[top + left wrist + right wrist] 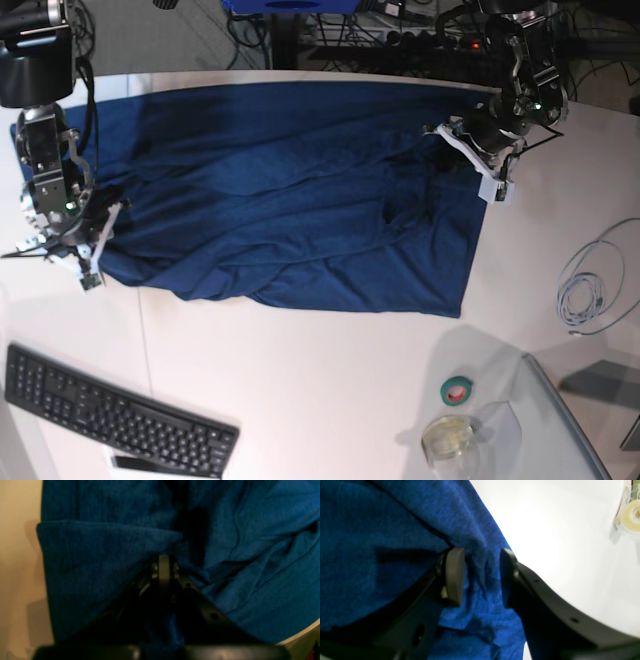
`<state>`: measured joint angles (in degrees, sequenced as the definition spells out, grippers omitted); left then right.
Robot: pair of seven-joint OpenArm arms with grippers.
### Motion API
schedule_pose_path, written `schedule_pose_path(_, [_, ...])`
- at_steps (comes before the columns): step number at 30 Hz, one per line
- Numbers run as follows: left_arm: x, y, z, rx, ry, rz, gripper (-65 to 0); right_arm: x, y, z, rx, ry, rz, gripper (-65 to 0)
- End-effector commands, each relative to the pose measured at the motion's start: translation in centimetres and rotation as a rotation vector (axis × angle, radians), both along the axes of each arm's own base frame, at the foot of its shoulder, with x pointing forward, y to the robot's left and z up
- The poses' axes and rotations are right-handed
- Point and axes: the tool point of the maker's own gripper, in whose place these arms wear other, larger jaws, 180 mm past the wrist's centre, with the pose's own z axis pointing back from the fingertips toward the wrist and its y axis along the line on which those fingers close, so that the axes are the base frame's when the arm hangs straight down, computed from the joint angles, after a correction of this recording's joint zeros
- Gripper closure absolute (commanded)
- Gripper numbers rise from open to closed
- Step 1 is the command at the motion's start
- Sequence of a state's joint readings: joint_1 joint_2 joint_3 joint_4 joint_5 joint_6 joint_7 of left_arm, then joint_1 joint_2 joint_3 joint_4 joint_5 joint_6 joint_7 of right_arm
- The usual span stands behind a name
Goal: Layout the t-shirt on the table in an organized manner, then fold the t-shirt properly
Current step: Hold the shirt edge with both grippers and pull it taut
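The dark navy t-shirt [290, 190] lies spread wide across the white table [320, 390], with wrinkles and a bunched lower edge. At the shirt's right side, my left gripper [470, 150] is shut on a fold of the t-shirt [250, 542]. In the left wrist view the closed fingertips of the left gripper [163, 557] meet where that fold gathers. My right gripper [103, 245] is at the shirt's left edge. In the right wrist view the right gripper [481, 576] is open. Its pads [455, 575] stand apart around a loose ridge of the t-shirt [370, 555].
A black keyboard [110, 415] lies at the front left. A green tape roll [458, 390] and a clear round container [450, 438] sit front right, beside a grey glassy panel [570, 420]. A coiled white cable [595, 280] lies at the right. Bare table [557, 530] is beside the right gripper.
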<state>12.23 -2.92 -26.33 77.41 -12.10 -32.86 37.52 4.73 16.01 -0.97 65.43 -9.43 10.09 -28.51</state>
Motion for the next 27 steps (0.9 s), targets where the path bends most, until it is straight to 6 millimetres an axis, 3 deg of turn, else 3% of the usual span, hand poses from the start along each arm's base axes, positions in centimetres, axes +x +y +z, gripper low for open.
schedule_pose_path(1, [-0.4, 0.9, -0.3, 0.043, 0.034, -0.001, 0.0, 1.4, -0.8, 1.4, -0.017, -0.046, 0.000, -21.9])
schedule_pose_path(6, [-0.3, 0.9, -0.2, 0.043, 0.031, -0.001, 0.0, 1.5, -0.7, 1.6, -0.017, -0.051, 0.002, -3.9])
schedule_pose_path(10, [-0.3, 1.3, -0.1, 0.052, 0.031, -0.003, 0.0, 1.6, -0.7, 1.6, -0.018, -0.052, 0.003, -0.2])
schedule_pose_path(17, [-0.2, 2.2, 0.1, 0.071, 0.029, -0.006, 0.0, 2.2, -1.9, 2.5, -0.042, -0.066, 0.000, -0.3])
schedule_pose_path(23, [-0.2, 2.2, 0.1, 0.071, 0.029, -0.006, 0.0, 2.3, -2.1, 2.5, -0.046, -0.053, -0.012, -15.2])
schedule_pose_path(27, [-0.1, 2.2, 0.1, 0.071, 0.027, -0.006, 0.0, 2.3, -1.9, 2.5, -0.045, -0.050, -0.010, -14.4])
